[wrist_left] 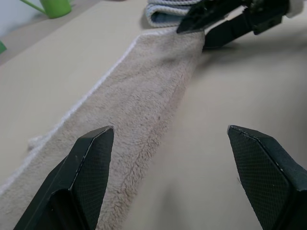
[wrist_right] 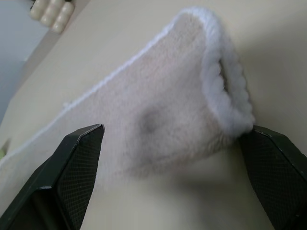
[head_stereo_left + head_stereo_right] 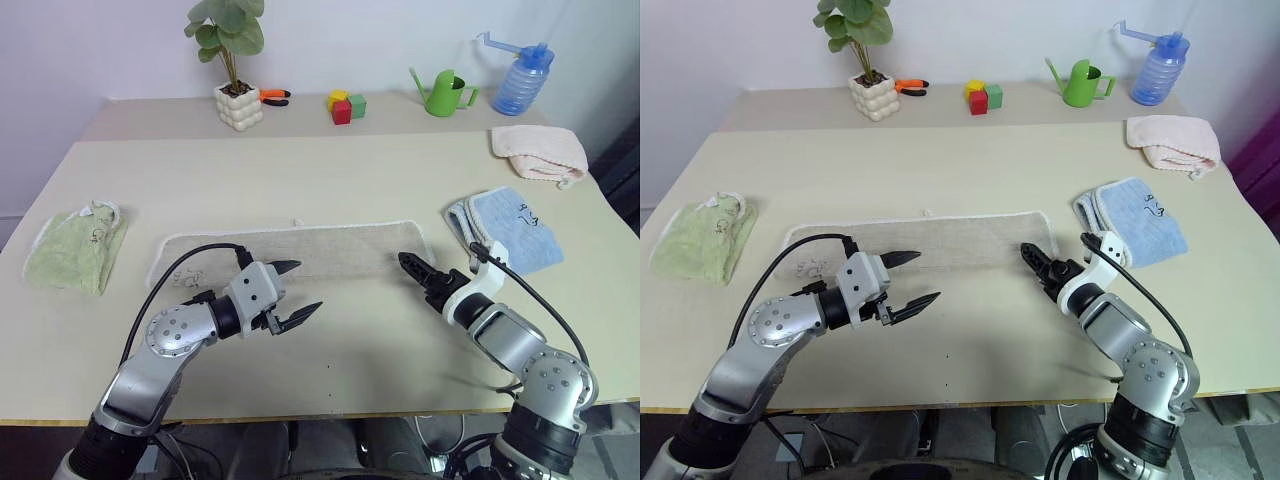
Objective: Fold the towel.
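The towel (image 3: 300,255) lies on the table (image 3: 330,180) as a long narrow band running left to right, already doubled lengthwise by the look of its rolled right end in the right wrist view. It sits between the pale green cloth (image 3: 75,248) on the left and the light blue folded towel (image 3: 510,232) on the right, apart from both.

The step in hand appears to be the crosswise fold, bringing one short end over to the other. The right gripper (image 3: 418,270) hovers with its jaws wide at the towel's right end, one finger to each side of that end. The left gripper (image 3: 290,295) stands wide too, just in front of the band's near edge towards its left half, holding nothing.

To do this well, the right gripper probably ought to pinch all layers of the end at once, near the white corded edging, since a shallow bite could lift only the top layer and let the fold slide apart. The left gripper would likely do best catching the near corner of the same end or pinning the middle, so the band stays straight as it goes over.

The cloth is beige terry, thick and fuzzy, edged in white cord, with a small dark embroidered mark (image 3: 186,277) near its left end
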